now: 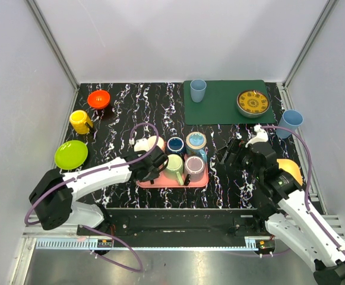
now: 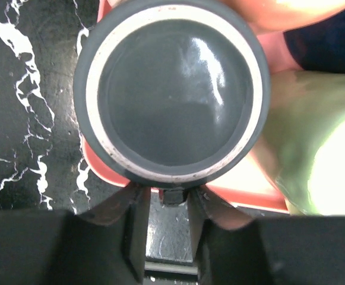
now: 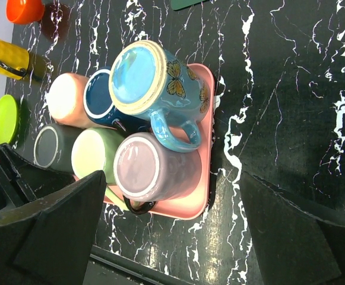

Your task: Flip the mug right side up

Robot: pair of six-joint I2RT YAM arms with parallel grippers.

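Black marbled tabletop (image 1: 130,107) is carrying a pink tray (image 1: 160,183) just ahead of your arm bases, and six mugs are crowding it. At the tray's near left corner the grey mug (image 3: 46,146) is standing upside down, its flat base facing up and filling your left wrist view. Next to it along the tray's near edge, the green mug (image 3: 95,154) and the mauve mug (image 3: 148,172) are showing their bases too. Along the tray's far edge the peach mug (image 3: 65,98) and the butterfly mug (image 3: 154,77) are sitting bottoms-up, and the navy mug (image 3: 101,98) between them is sitting bottom-up too.

Your left gripper (image 2: 169,199) is hovering at the grey mug's near side, jaws a narrow gap apart around a small dark piece; you cannot tell whether they are gripping. Your right gripper (image 1: 231,153) is hanging just right of the tray, jaws spread wide, holding nothing.

Beyond the tray, a green mat (image 1: 220,104) is bearing a blue cup (image 1: 198,90) and a patterned bowl (image 1: 253,103).
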